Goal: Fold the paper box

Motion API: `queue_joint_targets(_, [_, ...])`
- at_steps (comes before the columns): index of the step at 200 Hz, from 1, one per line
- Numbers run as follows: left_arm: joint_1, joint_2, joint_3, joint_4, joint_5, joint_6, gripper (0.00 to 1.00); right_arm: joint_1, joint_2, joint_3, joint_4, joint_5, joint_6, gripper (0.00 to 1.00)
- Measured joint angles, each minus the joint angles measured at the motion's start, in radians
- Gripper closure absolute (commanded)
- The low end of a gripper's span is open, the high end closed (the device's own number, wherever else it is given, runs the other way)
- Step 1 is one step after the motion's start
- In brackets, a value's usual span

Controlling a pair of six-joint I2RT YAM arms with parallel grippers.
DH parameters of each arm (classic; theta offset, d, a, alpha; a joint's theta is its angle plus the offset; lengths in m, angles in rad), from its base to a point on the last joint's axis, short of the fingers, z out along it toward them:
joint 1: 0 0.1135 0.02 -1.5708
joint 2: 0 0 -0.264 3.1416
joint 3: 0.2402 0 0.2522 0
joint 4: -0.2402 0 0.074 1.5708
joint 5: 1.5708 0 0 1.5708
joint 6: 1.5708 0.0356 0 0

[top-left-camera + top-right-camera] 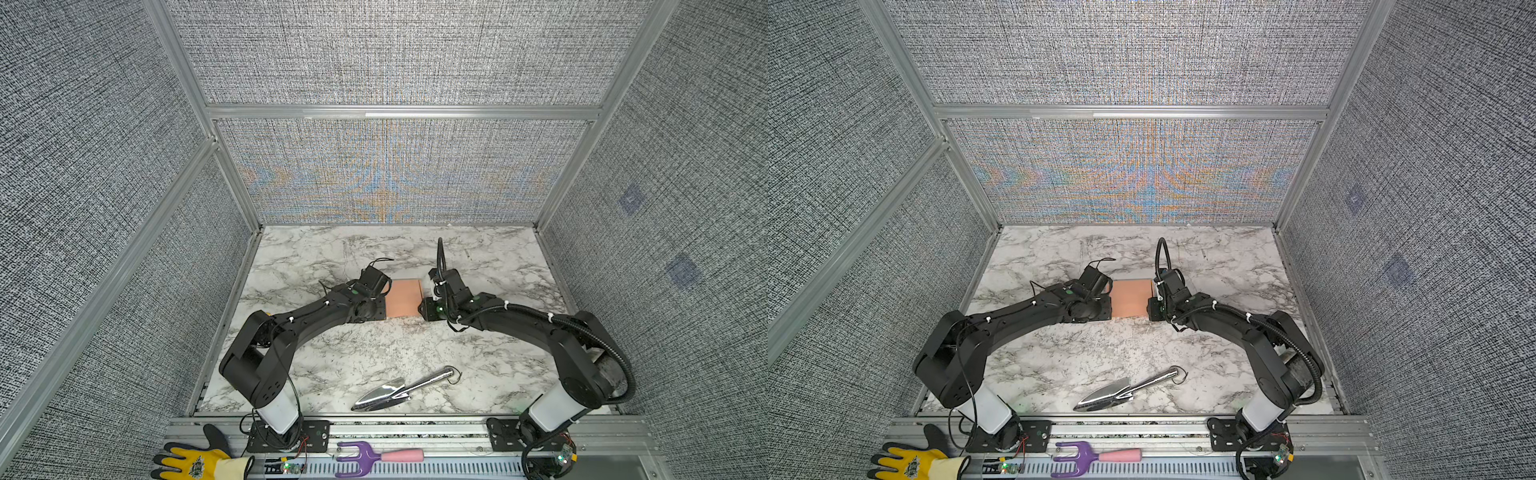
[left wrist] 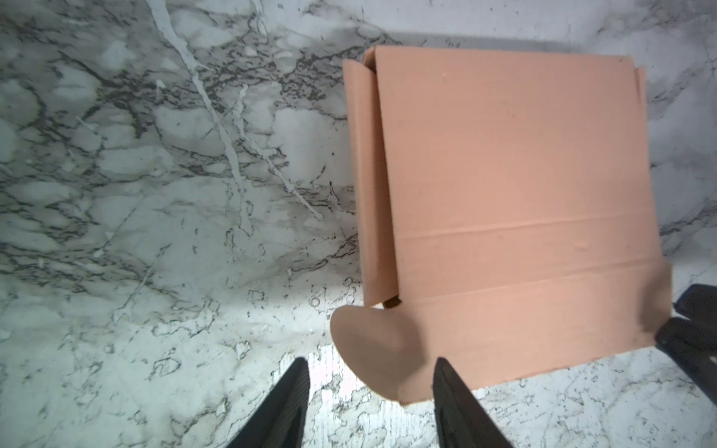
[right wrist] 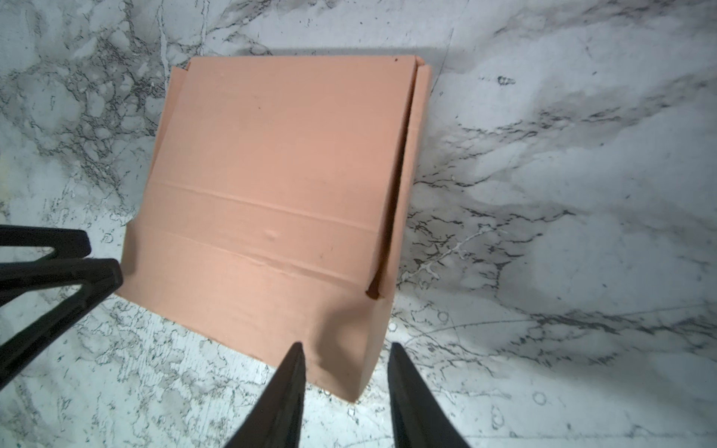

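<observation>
**Though both jaws stand apart, the pink box lies closed between them**

While I watch both top views, the salmon-pink cardboard mailer box (image 1: pixel 404 298) (image 1: pixel 1129 299) lies flat on the grey-veined white marble tabletop (image 1: pixel 374 353). It sits squarely between the left gripper (image 2: pixel 372 362) and the right gripper (image 3: pixel 345 345), with its lid panel down over the body.

Through the left wrist camera the box (image 2: pixel 504 194) sits just ahead of the left gripper. That gripper is released, fingers spread, and a rounded tab (image 2: pixel 368 349) at the box's near corner pokes into the gap between the tips without being pinched. Ahead of the same gripper, a narrow side flap (image 2: pixel 366 174) stands slightly out from the lid's edge. Across the box from it, the right gripper's black fingers (image 2: pixel 686 341) sit just beside the cardboard.

Through the right wrist camera the right gripper is likewise released, fingers apart, with the near corner of the box (image 3: pixel 279 174) reaching between the tips. Marble shows between that corner and one finger. I cannot tell whether the other finger touches the card.

A silver metal hand trowel (image 1: pixel 401 388) lies on the marble well behind both grippers, back toward the arm bases.
</observation>
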Motion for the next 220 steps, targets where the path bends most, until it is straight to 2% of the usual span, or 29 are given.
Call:
queue_joint_targets(107, [-0.009,0.029,-0.020,0.122,0.100,0.000,0.51,0.001,0.027,-0.004,0.035,-0.015,0.002,0.62])
queue_joint_targets(220, [-0.023,0.029,0.025,0.117,0.101,0.001,0.52,-0.001,0.015,-0.004,0.028,-0.018,0.016,0.62])
